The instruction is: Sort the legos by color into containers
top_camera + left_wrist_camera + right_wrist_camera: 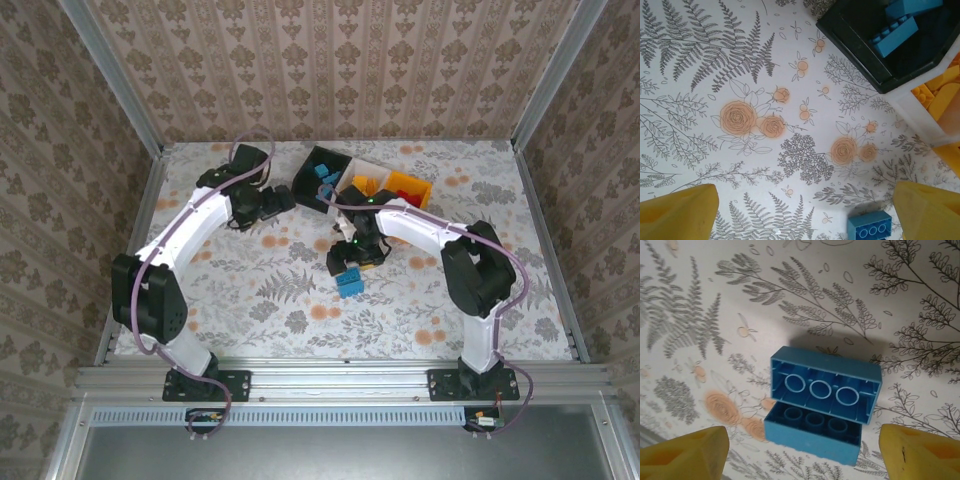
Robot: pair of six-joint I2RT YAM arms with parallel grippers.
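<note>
"What's closest to us?"

"The right gripper point(350, 258), hanging over the flower-printed tablecloth point(260, 290) around mid-table. Its yellow fingers point(682, 455) are spread wide and pinch nothing."

"And underneath?"

"What looks like two blue plastic bricks point(822, 405), touching, hollow undersides up. They lie on the cloth between the fingers, clear of both."

"The other arm?"

"The left gripper point(272, 200) is farther back on the left, just beside the black plastic bin point(318, 165). Its fingers stand wide apart too, with nothing in them. No brick lies on the cloth near either of them."

"And the bins?"

"In a row along the far side, touching. The black one holds loose blue bricks point(895, 32). Next is the white plastic bin point(912, 107) with orange-yellow bricks point(940, 95), then the orange-yellow plastic bin point(418, 186), farthest right."
</note>
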